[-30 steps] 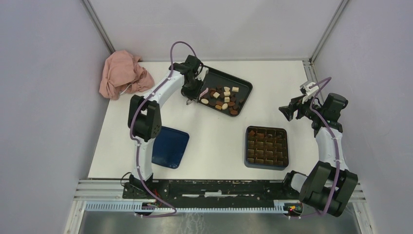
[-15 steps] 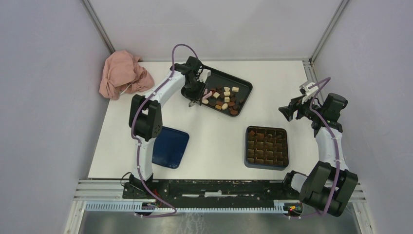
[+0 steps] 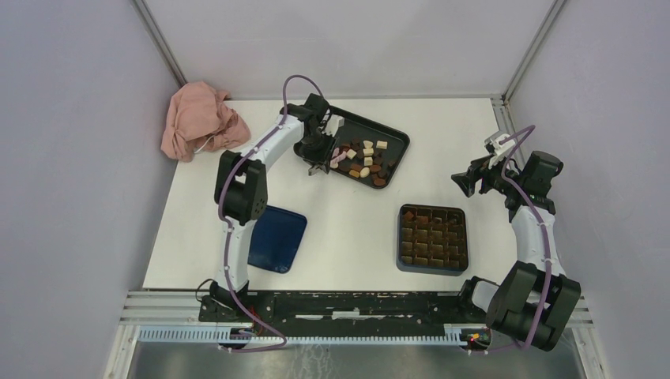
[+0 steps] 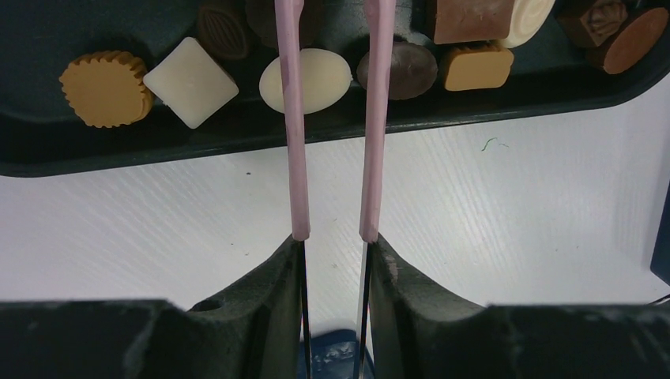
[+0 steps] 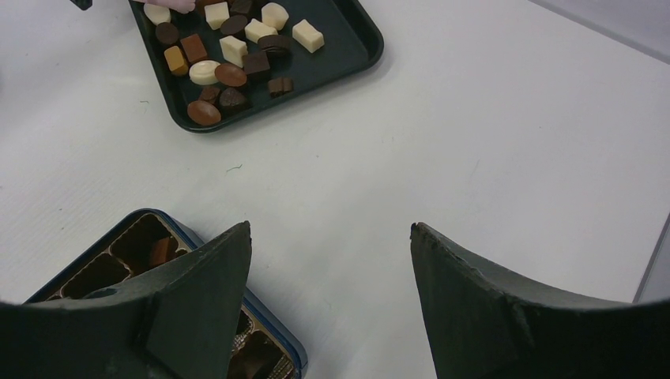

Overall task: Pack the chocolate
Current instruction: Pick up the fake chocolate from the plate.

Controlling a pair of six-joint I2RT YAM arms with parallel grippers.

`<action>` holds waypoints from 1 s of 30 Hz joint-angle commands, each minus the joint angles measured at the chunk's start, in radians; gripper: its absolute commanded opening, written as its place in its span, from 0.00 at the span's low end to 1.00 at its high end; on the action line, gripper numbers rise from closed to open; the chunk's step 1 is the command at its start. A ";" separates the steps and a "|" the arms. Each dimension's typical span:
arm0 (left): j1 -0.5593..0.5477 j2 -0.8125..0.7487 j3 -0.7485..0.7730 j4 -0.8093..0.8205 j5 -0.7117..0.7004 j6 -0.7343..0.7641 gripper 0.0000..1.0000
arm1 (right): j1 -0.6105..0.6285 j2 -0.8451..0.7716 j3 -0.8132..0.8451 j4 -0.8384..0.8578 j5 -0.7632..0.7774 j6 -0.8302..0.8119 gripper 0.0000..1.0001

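Observation:
The chocolate point(image 3: 362, 158) lies loose as several brown, tan and white pieces in a dark tray point(image 3: 397, 140) at the back. My left gripper point(image 3: 318, 155) is shut on the pink tongs point(image 3: 338, 156) at the tray's near-left edge. In the left wrist view the left gripper point(image 4: 333, 237) points the tongs point(image 4: 294, 158) into the tray point(image 4: 158, 146). Their two arms straddle a white oval piece point(image 4: 320, 79), and their tips run out of view. My right gripper point(image 3: 466, 180) hangs open above the table at the right, apart from everything. The right gripper point(image 5: 330, 229) shows nothing between its fingers.
A dark blue box point(image 3: 400, 264) with a brown grid insert sits front right, several cells holding pieces; its corner point(image 5: 269, 320) shows under the right gripper. The blue lid point(image 3: 276, 237) lies beside the left arm. A pink cloth point(image 3: 197, 118) is bunched at the back left.
My left gripper has shifted slightly right, carrying the tongs further over the pieces in the tray. The right arm has not moved.

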 commanded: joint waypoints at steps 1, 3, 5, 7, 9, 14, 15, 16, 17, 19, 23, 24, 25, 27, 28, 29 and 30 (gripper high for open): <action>0.000 0.013 0.052 -0.012 0.022 0.028 0.38 | 0.003 -0.001 0.026 0.009 -0.026 -0.020 0.79; -0.001 0.018 0.055 -0.013 0.018 0.028 0.37 | 0.003 -0.001 0.026 0.007 -0.025 -0.021 0.79; -0.001 0.024 0.059 -0.014 0.016 0.025 0.37 | 0.003 -0.001 0.027 0.006 -0.025 -0.022 0.79; -0.001 0.030 0.067 -0.015 0.019 0.023 0.36 | 0.002 0.000 0.027 0.004 -0.025 -0.024 0.79; -0.003 0.040 0.078 -0.021 0.026 0.023 0.36 | 0.003 -0.001 0.028 0.003 -0.025 -0.024 0.79; -0.003 0.061 0.112 -0.036 0.030 0.023 0.36 | 0.003 -0.001 0.030 0.000 -0.025 -0.028 0.79; -0.004 0.066 0.122 -0.041 0.030 0.023 0.36 | 0.003 0.000 0.031 -0.001 -0.025 -0.030 0.79; -0.003 0.073 0.128 -0.046 0.030 0.022 0.36 | 0.002 0.000 0.032 -0.003 -0.025 -0.031 0.79; -0.003 0.080 0.135 -0.049 0.030 0.021 0.36 | 0.003 -0.001 0.032 -0.005 -0.024 -0.032 0.79; -0.004 0.086 0.143 -0.056 0.029 0.018 0.37 | 0.003 -0.001 0.033 -0.008 -0.024 -0.035 0.79; -0.005 0.089 0.146 -0.060 0.016 0.016 0.37 | 0.003 0.000 0.035 -0.011 -0.025 -0.037 0.79; -0.004 0.090 0.148 -0.061 0.015 0.015 0.37 | 0.003 0.000 0.036 -0.011 -0.026 -0.037 0.79; -0.006 0.093 0.149 -0.062 0.016 0.015 0.37 | 0.003 -0.001 0.036 -0.010 -0.026 -0.037 0.79; -0.004 0.097 0.154 -0.062 0.014 0.014 0.37 | 0.003 -0.001 0.036 -0.013 -0.026 -0.038 0.79; -0.005 0.098 0.160 -0.065 0.011 0.014 0.36 | 0.003 -0.001 0.036 -0.013 -0.026 -0.039 0.79; -0.006 0.100 0.163 -0.067 0.009 0.013 0.36 | 0.003 -0.001 0.036 -0.013 -0.026 -0.039 0.79; -0.006 0.100 0.167 -0.068 0.006 0.012 0.35 | 0.003 -0.001 0.036 -0.014 -0.026 -0.039 0.79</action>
